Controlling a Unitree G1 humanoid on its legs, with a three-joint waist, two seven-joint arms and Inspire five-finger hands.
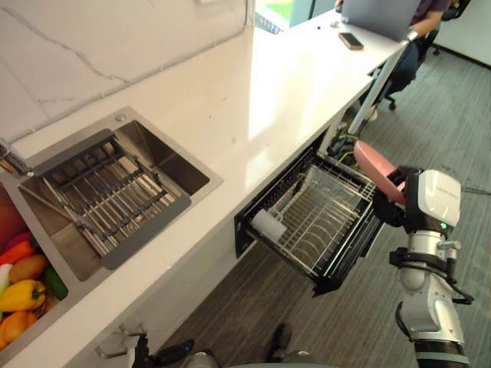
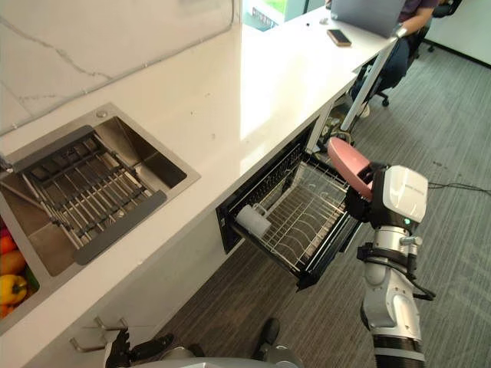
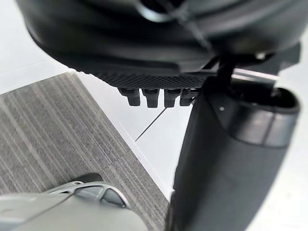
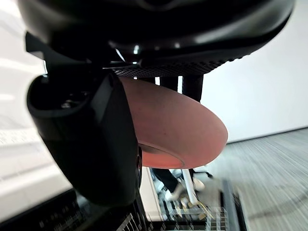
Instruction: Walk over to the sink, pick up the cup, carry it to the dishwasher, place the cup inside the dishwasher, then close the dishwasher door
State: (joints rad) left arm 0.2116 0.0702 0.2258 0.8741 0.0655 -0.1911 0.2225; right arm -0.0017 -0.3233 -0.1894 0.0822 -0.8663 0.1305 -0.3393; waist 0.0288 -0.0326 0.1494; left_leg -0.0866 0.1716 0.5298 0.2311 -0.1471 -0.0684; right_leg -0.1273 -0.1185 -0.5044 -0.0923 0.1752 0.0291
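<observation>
A pink dish (image 1: 374, 165) is held tilted in my right hand (image 1: 393, 205), just above the far right corner of the pulled-out dishwasher drawer (image 1: 354, 253). In the right wrist view the thumb (image 4: 96, 144) and fingers are curled round the dish (image 4: 178, 130), with the wire rack below it. The drawer stands open under the white counter, and a white cylindrical cup (image 1: 268, 225) lies in its near left corner. My left hand (image 3: 159, 94) hangs low over the grey carpet, fingers relaxed and holding nothing.
A steel sink (image 1: 182, 175) with a drying rack (image 1: 107, 195) is set in the counter at the left, with plastic vegetables (image 1: 23, 287) beside it. At the counter's far end a person sits at a laptop (image 1: 380, 15), near a phone (image 1: 350, 41).
</observation>
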